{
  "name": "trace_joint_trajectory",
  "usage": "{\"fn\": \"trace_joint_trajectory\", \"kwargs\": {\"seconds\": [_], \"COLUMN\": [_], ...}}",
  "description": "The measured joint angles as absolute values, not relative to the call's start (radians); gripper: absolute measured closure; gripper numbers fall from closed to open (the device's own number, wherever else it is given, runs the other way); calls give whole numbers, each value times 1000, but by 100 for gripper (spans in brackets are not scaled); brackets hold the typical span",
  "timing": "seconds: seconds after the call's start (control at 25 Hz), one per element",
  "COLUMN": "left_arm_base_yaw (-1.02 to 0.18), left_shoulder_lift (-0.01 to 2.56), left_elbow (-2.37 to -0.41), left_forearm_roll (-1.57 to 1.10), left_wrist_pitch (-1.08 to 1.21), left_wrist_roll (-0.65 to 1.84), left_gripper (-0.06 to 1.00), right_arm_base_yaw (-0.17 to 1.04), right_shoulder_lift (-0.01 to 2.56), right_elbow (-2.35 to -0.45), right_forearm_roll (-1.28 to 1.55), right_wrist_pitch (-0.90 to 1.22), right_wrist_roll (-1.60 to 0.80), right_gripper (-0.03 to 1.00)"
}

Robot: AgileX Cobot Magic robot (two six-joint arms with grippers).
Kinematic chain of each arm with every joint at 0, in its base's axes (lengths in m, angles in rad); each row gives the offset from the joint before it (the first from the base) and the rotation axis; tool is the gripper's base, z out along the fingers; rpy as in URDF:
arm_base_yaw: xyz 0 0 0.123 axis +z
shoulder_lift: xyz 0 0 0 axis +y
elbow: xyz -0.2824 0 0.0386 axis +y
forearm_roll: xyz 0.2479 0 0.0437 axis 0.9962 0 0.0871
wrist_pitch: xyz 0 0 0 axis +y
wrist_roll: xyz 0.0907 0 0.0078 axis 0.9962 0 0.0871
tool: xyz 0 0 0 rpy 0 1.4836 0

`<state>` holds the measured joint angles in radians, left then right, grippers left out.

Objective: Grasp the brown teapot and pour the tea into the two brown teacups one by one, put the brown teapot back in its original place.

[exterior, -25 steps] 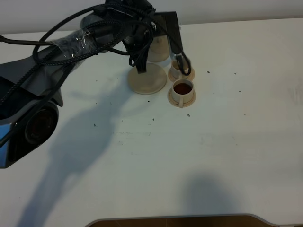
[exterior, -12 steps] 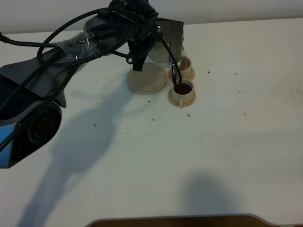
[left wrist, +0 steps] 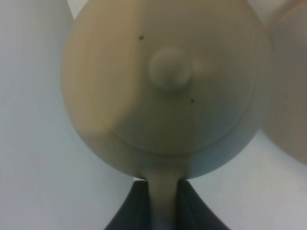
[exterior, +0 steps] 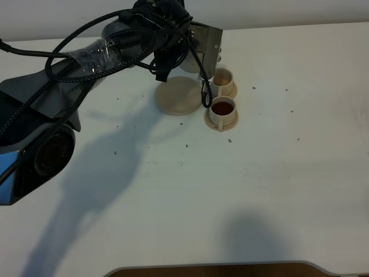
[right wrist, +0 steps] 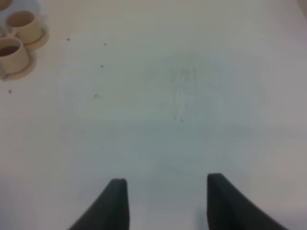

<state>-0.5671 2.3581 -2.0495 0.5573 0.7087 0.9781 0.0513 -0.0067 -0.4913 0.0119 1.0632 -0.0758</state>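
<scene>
The brown teapot (left wrist: 168,81) fills the left wrist view, lid knob up, and my left gripper (left wrist: 163,211) is shut on its loop handle. From above, only a pale bit of the teapot (exterior: 191,64) shows under my left arm, just behind the wide round saucer (exterior: 177,97), which lies bare. The two brown teacups stand on small saucers to the right of it. The near teacup (exterior: 222,108) holds dark tea. The far teacup (exterior: 222,77) looks paler inside. My right gripper (right wrist: 165,191) hangs open over bare table, with both cups far off.
Black cables loop over my left arm (exterior: 104,52), which covers the back left of the white table (exterior: 259,173). Small dark specks dot the tabletop. The table's front edge runs along the bottom of the overhead view.
My left wrist has swung back from over the far teacup toward the wide saucer, carrying the teapot. The far cup, partly hidden a second ago, now shows better.
</scene>
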Motion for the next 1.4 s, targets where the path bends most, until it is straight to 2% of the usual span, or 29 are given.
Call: {"fn": "trace_joint_trajectory", "kwargs": {"seconds": [1.4], "left_arm_base_yaw": [-589], "left_shoulder_lift": [2358], "left_elbow": [-2049], "left_forearm_roll": [632], "left_wrist_pitch": [666], "left_wrist_roll": [1187], "left_gripper": [84], "right_arm_base_yaw": [51], "right_shoulder_lift": [-7], "right_elbow": [-491], "right_forearm_roll": [12], "right_wrist_pitch": [1063], "right_wrist_roll": [-76], "right_gripper": [57]}}
